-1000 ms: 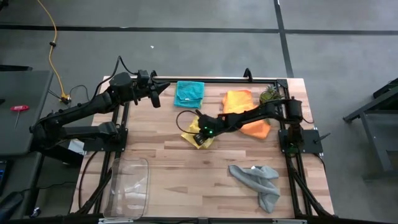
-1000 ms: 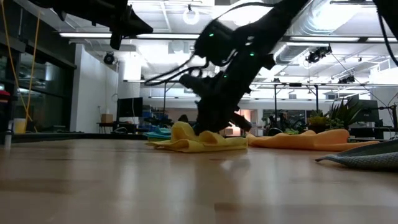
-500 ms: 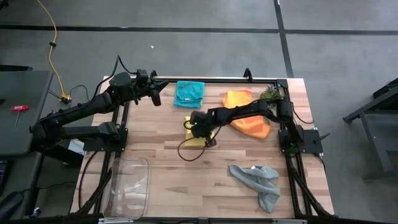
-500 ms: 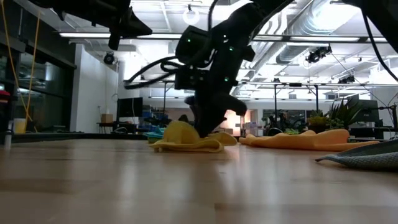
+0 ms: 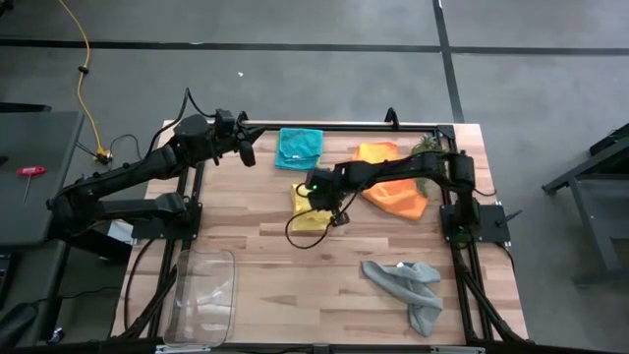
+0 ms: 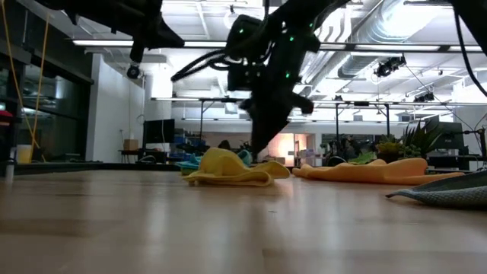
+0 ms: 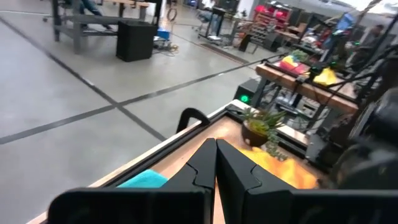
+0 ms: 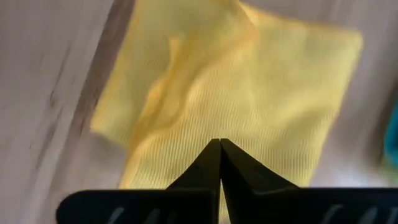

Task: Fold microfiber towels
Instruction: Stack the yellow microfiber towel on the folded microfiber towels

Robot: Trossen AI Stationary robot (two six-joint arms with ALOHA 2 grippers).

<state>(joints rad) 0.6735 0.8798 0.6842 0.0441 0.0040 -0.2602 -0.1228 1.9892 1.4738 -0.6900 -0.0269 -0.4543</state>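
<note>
The right gripper (image 5: 337, 218) hangs over the middle of the worktop (image 5: 275, 265), just above the yellow towel (image 5: 307, 206), its jaws pressed together and holding nothing. The yellow towel lies rumpled and partly doubled over near the worktop's centre. The left gripper (image 5: 247, 154) waits above the far left corner, jaws closed and empty. The teal towel (image 5: 299, 147) lies folded by the far edge. The orange towel (image 5: 388, 189) lies crumpled toward the far right corner, partly under the right arm, beside the small spiky plant (image 5: 426, 148). The grey towel (image 5: 408, 289) lies bunched near the near right corner. A clear plastic tray (image 5: 204, 293) sits at the near left corner.
</note>
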